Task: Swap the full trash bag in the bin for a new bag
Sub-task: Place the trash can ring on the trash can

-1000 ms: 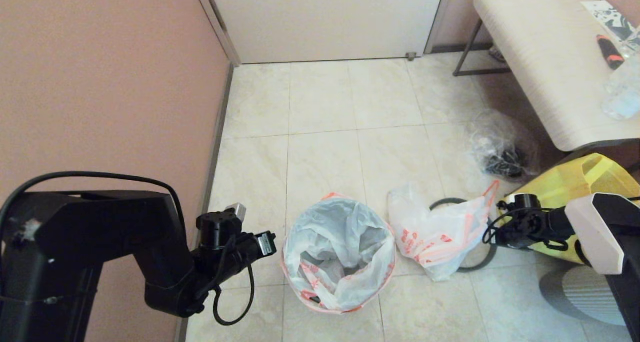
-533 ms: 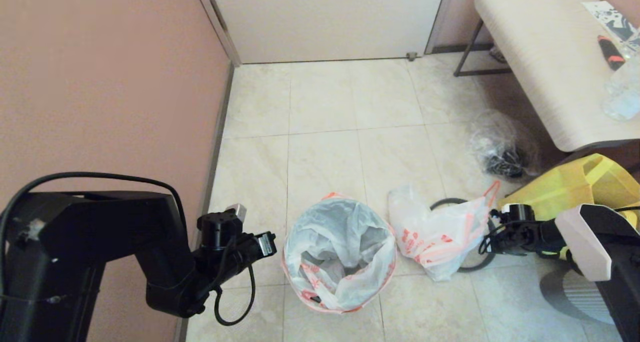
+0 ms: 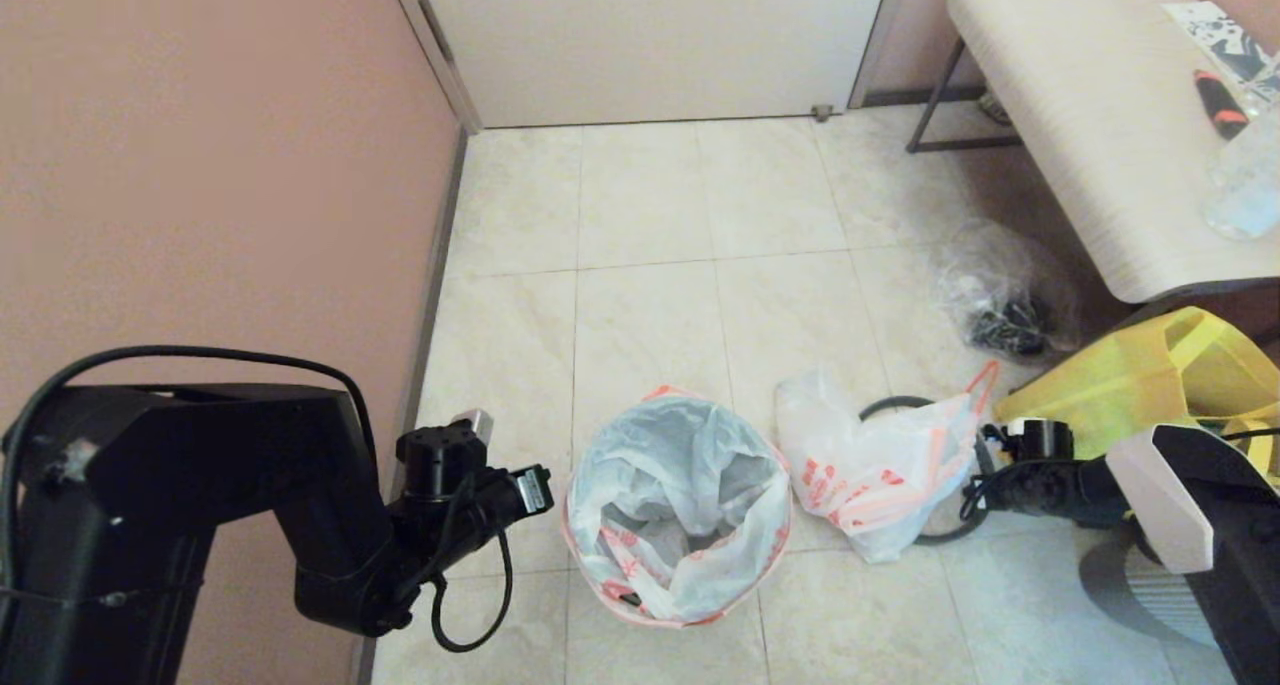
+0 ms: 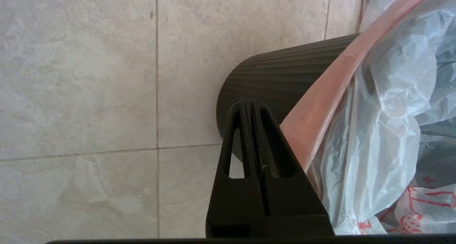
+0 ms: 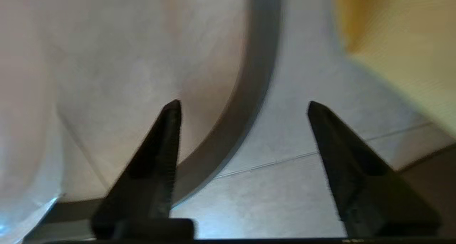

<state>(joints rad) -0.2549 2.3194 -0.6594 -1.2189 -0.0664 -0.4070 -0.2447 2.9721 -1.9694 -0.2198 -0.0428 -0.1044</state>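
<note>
1. Floor space first: open pale tile (image 3: pixel 650 215) beyond the bin (image 4: pixel 278 76), clear through to a white door (image 3: pixel 650 35). Pink wall (image 3: pixel 200 165) close on the bin's left side, just past the left arm.
2. Tighter on the bin's right: full trash bag (image 3: pixel 880 480) just beside it, then yellow tote (image 3: pixel 1130 385). Clear bag with dark items (image 3: pixel 1000 305) farther back, pale bench (image 3: pixel 1080 135) beyond that.
3. Left gripper (image 4: pixel 245 103) hanging just beside the bin's outer wall, on its left. Fingers pressed flat together, gripping nothing.
4. Right gripper (image 5: pixel 244 107) down low, on the far side of the full trash bag from the bin. Fingers spread wide, nothing between them. Poised over the thin grey ring (image 5: pixel 256 94), with bare floor on either side.
5. Materials now: bin black, round, finely ribbed down the outside. New bag (image 3: pixel 690 485) thin, crinkled, translucent white, draped inside, pale orange-red hem folded out over the lip, mouth gaping upward.
6. Grey ring flat on the tile, right of the bin: a smooth curved band, partly buried under the full trash bag.
7. Full trash bag lumpy, whitish, with red print. Lying on its side, long axis running away from the bin toward the tote, orange-red drawstring loop sticking up at the far end.
</note>
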